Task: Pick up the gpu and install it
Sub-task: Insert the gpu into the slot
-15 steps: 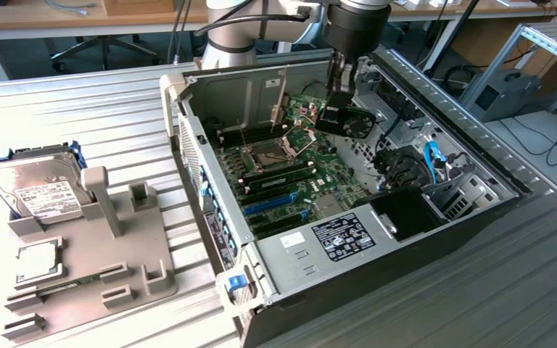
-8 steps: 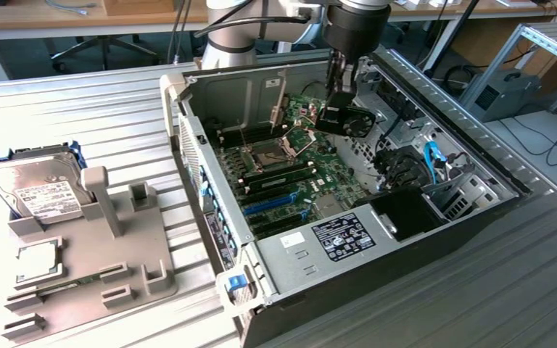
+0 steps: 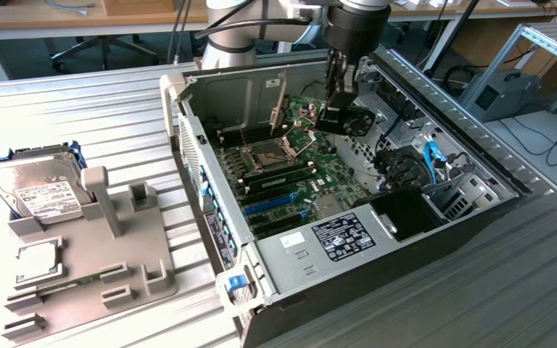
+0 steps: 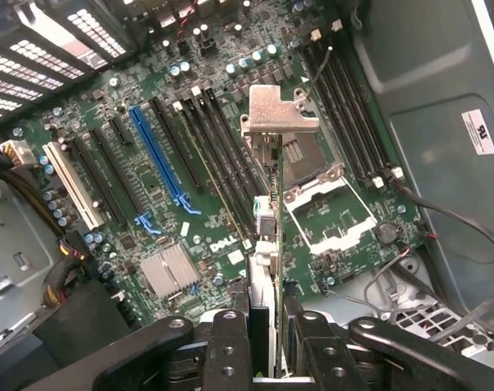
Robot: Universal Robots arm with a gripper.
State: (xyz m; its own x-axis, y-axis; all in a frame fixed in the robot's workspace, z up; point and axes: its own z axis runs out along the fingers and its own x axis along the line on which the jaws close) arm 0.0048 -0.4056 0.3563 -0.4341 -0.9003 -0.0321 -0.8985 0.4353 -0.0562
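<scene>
Ribbed metal surface [image 3: 85, 101] carries open computer case [image 3: 481, 181], motherboard [image 4: 133, 204] exposed inside. Gripper [image 4: 267, 346] inside case, jaws narrow, clamped on gpu [image 4: 266, 244]; card edge-on above board, silvery bracket [image 4: 281, 110] at far end. Step, as judged: carrying to slot, card not yet seated. Seating calls for card edge lined up along likely blue slot [image 4: 157, 155], square and level

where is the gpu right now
The gpu is gripped edge-on in the tool inside the open computer case, over the motherboard between the black slots and the cpu socket in the wrist view.

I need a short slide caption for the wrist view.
The hand holds the gpu edge-on above the motherboard inside the case.
</scene>
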